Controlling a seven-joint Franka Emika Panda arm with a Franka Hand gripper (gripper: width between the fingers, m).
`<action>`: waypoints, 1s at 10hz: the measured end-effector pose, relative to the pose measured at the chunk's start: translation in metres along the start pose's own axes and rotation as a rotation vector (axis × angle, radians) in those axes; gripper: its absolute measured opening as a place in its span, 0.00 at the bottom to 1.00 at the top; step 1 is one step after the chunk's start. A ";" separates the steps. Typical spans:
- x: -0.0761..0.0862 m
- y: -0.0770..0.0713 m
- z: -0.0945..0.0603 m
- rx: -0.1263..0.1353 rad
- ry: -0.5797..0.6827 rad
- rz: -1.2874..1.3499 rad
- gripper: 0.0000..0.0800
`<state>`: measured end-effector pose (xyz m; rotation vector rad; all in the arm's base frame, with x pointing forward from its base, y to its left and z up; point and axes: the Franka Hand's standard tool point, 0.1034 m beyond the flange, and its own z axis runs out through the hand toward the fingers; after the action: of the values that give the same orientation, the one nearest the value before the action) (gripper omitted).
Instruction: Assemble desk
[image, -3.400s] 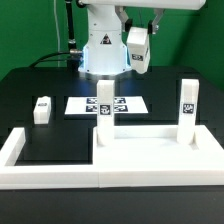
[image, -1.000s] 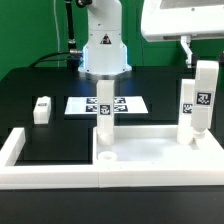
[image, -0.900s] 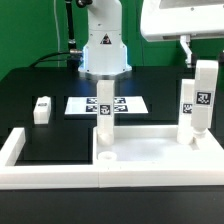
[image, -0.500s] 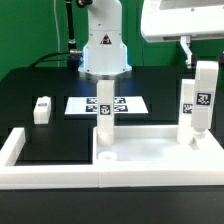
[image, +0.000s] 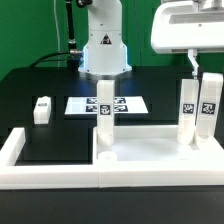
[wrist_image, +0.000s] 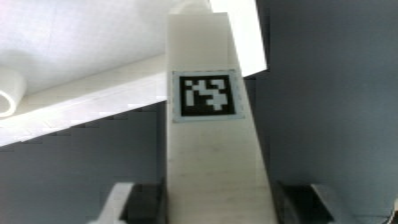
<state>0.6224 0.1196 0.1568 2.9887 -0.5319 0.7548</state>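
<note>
The white tabletop (image: 150, 152) lies flat inside the border wall, at the front. Two tagged legs stand upright on it, one at the middle (image: 104, 110) and one at the exterior view's right (image: 188, 110). My gripper (image: 200, 72) hangs at the upper right, shut on a third leg (image: 208, 104), held upright just right of the standing right leg, over the tabletop's right end. In the wrist view this leg (wrist_image: 214, 110) fills the gap in my gripper (wrist_image: 221, 205), with the tabletop (wrist_image: 89, 95) beyond it. A fourth leg (image: 41, 108) lies on the table at the left.
The marker board (image: 82, 104) lies behind the middle leg. The low white U-shaped border wall (image: 18, 150) runs along the front and both sides. The robot base (image: 103, 50) stands at the back.
The gripper came in from the back to the upper right with a leg. In the last half second the held leg shifted right and lower, now beside the standing right leg.
</note>
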 end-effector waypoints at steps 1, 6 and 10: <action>0.002 0.003 0.001 -0.003 0.000 -0.009 0.36; 0.016 0.007 0.007 -0.010 0.010 -0.014 0.36; 0.017 0.002 0.018 -0.019 0.017 -0.018 0.36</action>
<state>0.6442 0.1102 0.1485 2.9625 -0.5071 0.7694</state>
